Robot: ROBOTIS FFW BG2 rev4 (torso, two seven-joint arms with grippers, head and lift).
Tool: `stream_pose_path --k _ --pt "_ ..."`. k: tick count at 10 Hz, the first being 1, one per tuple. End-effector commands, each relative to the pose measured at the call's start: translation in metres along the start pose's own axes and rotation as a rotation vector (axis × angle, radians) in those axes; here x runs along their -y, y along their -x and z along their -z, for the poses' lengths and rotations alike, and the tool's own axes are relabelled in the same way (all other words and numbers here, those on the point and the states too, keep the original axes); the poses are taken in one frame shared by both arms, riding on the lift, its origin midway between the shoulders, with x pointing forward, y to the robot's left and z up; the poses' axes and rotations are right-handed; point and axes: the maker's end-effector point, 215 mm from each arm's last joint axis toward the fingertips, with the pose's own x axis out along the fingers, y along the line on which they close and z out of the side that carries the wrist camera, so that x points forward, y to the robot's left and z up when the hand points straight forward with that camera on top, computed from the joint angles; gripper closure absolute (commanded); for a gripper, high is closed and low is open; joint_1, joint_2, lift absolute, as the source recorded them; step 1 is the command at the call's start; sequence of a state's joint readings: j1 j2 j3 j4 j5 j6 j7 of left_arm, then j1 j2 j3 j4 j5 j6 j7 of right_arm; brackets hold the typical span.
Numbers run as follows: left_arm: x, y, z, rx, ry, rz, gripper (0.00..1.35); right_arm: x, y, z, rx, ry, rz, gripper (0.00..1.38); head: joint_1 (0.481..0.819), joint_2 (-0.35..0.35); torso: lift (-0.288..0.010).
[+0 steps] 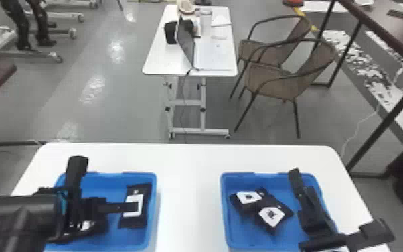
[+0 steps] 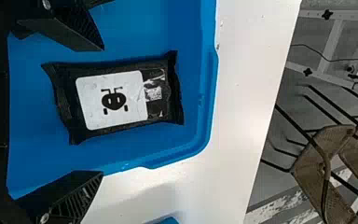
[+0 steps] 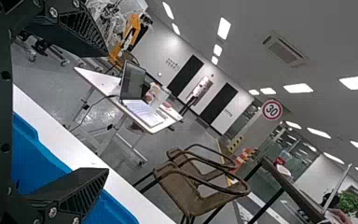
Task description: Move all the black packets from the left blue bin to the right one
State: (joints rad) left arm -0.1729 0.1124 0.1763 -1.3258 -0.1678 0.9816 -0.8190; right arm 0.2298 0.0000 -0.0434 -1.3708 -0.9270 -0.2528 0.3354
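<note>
The black packet [image 2: 121,101] lies flat, label up, at the right-hand side of the left blue bin [image 1: 154,204]. In the left wrist view, it sits between the two finger lines of the left gripper [image 2: 103,111] and extends past the fingertips. Its long axis runs roughly near-to-far, so its short width spans the opening. The fingers stand wide apart, with nothing held. The left gripper is the nearer tool. The next step appears to be the pick: lower the left gripper, then close on the packet's long sides. Caution: the right-hand finger may foul the bin wall.

A white patch [image 1: 85,225] shows by the left gripper; whether it belongs to another packet cannot be told.

The right blue bin [image 1: 224,211] contains at least two labelled packets [image 1: 271,217], touching or overlapping. The right gripper [image 3: 108,112], fingers spread and empty, is at that bin's right side.
</note>
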Motion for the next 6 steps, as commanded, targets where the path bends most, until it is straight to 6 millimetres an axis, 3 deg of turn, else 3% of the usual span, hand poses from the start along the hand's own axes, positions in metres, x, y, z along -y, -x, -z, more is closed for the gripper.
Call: stream_pose_path --k 1,4,6 --pt "0.001 0.004 0.003 -0.015 0.015 -0.02 0.0 0.0 0.0 0.001 -0.001 -0.008 0.001 0.14 0.695 -0.032 0.0" --pt "-0.015 0.003 0.005 -0.048 -0.009 -0.063 0.0 0.0 -0.002 0.003 -0.002 -0.016 0.001 0.14 0.695 -0.023 0.0" --pt "-0.017 -0.007 -0.003 -0.058 -0.04 -0.06 0.0 0.002 0.0 0.004 -0.003 -0.025 0.004 0.14 0.695 -0.013 0.0"
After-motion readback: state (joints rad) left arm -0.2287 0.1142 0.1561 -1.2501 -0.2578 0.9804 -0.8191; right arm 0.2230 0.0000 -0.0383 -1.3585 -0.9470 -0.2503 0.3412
